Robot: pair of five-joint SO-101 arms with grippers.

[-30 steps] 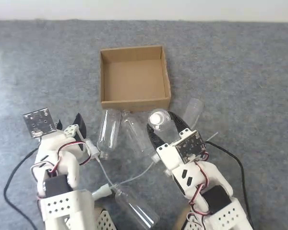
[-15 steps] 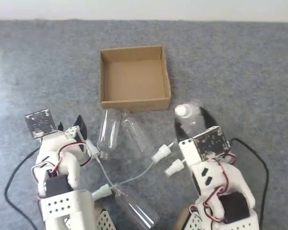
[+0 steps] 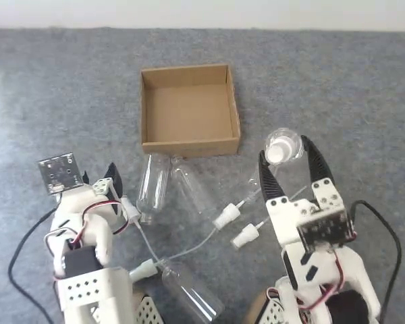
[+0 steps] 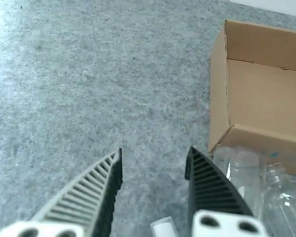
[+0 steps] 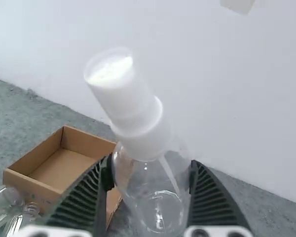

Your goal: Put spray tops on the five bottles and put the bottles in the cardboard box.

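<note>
1. Right gripper (image 3: 283, 147): my jaws are clamped on the sides of a clear bottle (image 5: 153, 202). The bottle stands roughly upright between the fingers, neck up. A white spray top (image 5: 123, 103) sits on its neck.
2. In the high view the held bottle is raised just beside the near right corner of the cardboard box (image 3: 189, 146). It is outside the box walls.
3. Left gripper (image 4: 154, 153): my jaws stand apart with nothing between them. They hover over the grey table surface (image 4: 89, 74), near the box's left side. A small white part (image 4: 163, 228) lies just below the fingers. I cannot tell what it is from this view.
4. Two bare bottles (image 3: 153, 187) (image 3: 194, 189) lie side by side against the front wall of the box, without tops.
5. Two loose spray tops (image 3: 226, 216) (image 3: 245, 235) lie between my arms, dip tubes pointing toward the right gripper.
6. Another spray top (image 3: 129, 209) lies just beside my left arm.
7. A third bottle (image 3: 192, 300) lies at the near edge with a fourth top (image 3: 142, 270) at its neck end. I cannot tell whether that top is fitted.
</note>
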